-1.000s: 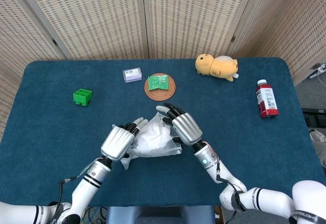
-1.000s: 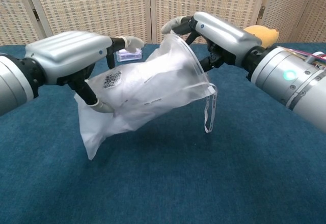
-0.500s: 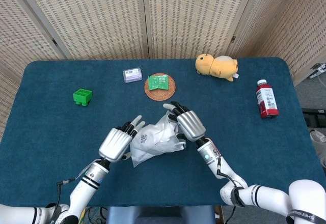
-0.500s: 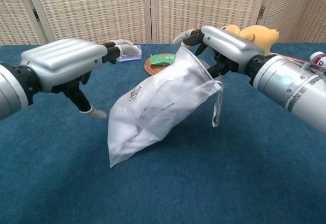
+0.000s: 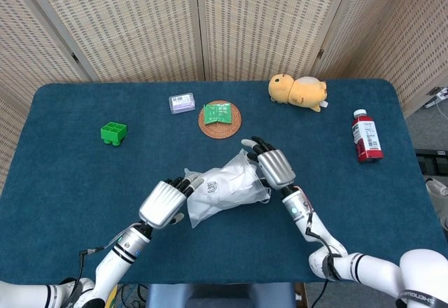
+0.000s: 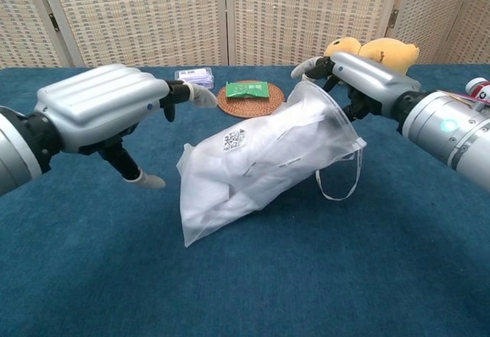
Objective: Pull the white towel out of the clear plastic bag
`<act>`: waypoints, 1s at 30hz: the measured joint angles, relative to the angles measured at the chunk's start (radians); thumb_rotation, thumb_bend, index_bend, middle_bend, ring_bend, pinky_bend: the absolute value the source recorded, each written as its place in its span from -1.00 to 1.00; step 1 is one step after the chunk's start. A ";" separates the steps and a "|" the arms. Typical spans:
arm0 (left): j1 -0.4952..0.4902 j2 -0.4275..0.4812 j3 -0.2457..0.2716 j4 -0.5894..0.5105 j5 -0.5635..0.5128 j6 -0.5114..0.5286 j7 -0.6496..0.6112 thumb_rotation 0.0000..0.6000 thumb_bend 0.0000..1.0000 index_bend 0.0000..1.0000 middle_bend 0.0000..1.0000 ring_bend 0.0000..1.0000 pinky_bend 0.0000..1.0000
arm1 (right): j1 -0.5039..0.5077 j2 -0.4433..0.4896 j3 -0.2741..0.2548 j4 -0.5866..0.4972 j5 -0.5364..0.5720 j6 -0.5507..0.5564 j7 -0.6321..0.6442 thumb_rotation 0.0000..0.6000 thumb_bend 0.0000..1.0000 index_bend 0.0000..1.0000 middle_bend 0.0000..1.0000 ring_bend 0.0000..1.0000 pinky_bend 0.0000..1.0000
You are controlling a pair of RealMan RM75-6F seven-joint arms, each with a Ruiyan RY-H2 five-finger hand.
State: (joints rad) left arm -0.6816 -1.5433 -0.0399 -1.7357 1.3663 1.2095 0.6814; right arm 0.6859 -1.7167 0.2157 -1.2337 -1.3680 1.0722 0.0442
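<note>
Two hands work over the blue table (image 5: 70, 175), with the clear plastic bag (image 6: 260, 165) slung between them. The right hand (image 6: 364, 84) pinches the bag's upper rim, its fingers (image 6: 310, 67) closed on the plastic at the mouth, so that end hangs raised while the closed far corner sags down onto the cloth just below and in front of the left hand (image 6: 103, 111). A thin strip of plastic loops loose under the right hand's wrist side.

The left hand holds nothing; its fingers are spread apart, the thumb (image 6: 142, 178) pointing down toward the table and the others reaching forward, just beside the bag's lower end but apart from it in the chest view. From the head view the same hand (image 5: 163, 204) sits close against the bag's left edge, and whether a fingertip grazes the plastic there I cannot tell.

Inside the bag, the white towel (image 6: 230, 176) lies bunched, filling most of it, entirely within the plastic. A small printed code patch shows on the bag's upper face.

Beyond the right hand's fingertips sit a woven coaster (image 5: 220, 119) carrying a green packet (image 5: 218, 112), with a small clear box (image 5: 181, 103) to its left. Farther out past the right hand lie a yellow plush toy (image 5: 297, 90) and a red bottle (image 5: 366, 137); a green block (image 5: 113, 133) rests well beyond the left hand.
</note>
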 measured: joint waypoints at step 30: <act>0.004 -0.059 0.034 0.108 0.100 -0.078 -0.008 1.00 -0.96 -0.09 0.44 0.34 0.67 | -0.024 -0.021 -0.014 0.112 0.045 -0.033 0.056 1.00 0.19 0.51 -0.64 -0.86 -0.47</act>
State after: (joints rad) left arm -0.6773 -1.6020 -0.0062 -1.6277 1.4663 1.1312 0.6735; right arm 0.6622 -1.7381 0.2014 -1.1214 -1.3233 1.0391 0.1005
